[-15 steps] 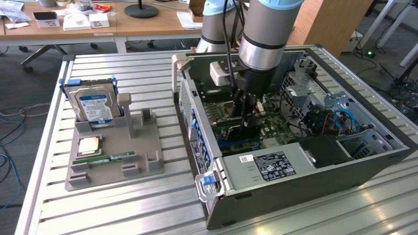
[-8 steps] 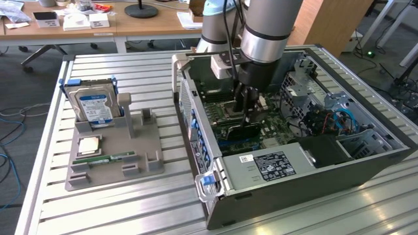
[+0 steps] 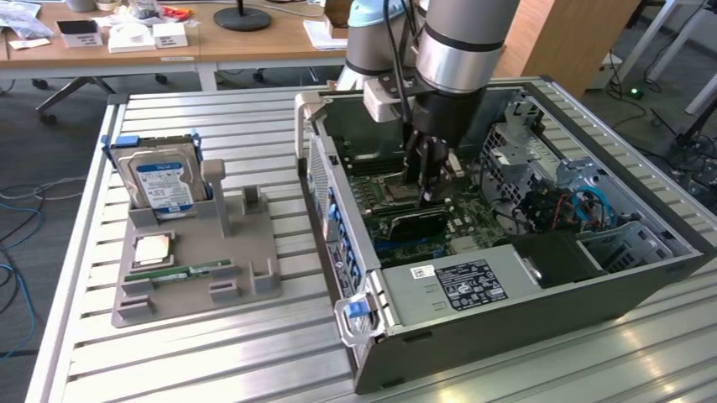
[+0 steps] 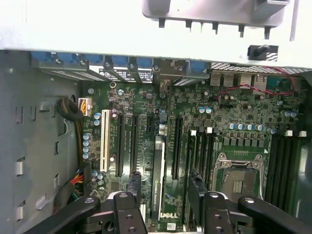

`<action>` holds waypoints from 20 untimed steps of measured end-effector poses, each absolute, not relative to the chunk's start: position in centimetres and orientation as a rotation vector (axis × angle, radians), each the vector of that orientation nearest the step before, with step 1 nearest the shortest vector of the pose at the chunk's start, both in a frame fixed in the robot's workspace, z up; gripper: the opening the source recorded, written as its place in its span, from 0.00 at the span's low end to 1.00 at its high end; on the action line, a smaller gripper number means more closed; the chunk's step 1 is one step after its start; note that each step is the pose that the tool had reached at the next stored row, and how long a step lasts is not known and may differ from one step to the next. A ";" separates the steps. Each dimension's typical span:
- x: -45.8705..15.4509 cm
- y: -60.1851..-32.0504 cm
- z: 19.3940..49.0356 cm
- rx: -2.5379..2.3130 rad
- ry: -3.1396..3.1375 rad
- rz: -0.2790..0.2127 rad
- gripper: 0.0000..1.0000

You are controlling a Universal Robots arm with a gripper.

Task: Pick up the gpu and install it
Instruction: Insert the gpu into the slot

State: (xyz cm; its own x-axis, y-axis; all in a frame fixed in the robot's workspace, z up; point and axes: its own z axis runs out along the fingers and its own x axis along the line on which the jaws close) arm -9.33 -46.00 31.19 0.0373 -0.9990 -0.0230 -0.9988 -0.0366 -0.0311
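table (image 3: pixel 201 353): ribbed metal top that carries the computer case and everything else listed here.
computer case (image 3: pixel 526 323): lies on its side with the side panel off, interior facing up.
arm (image 3: pixel 459 50): reaches down into the open case from above, near its middle.
motherboard (image 4: pixel 234 114): green, covers the floor of the case; its empty processor socket (image 4: pixel 239 178) sits beside the gripper.
parts holder (image 3: pixel 191 269): grey tray outside the case, on the exterior view's left of it.
hard drive (image 3: pixel 163 180): silver with a blue label, stands upright in the holder, well apart from the case.
gpu (image 4: pixel 158 178): inside the case, standing on edge in a motherboard slot among the long black slots, directly under the gripper.
gripper (image 4: pixel 163 192): low over the motherboard, astride the gpu.
fingers (image 4: pixel 134 187): spread wide, one on each side of the gpu, with a gap showing on both sides; nothing is gripped.
RAM stick (image 3: pixel 180 271): narrow, green, lies flat in the holder, outside the case.
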 end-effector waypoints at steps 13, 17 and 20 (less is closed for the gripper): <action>-9.3 -46.0 32.9 -2.234 2.154 -0.008 0.52; -9.3 -46.0 33.0 -2.235 2.154 -0.008 0.52; -9.3 -46.0 33.2 -2.233 2.155 -0.008 0.52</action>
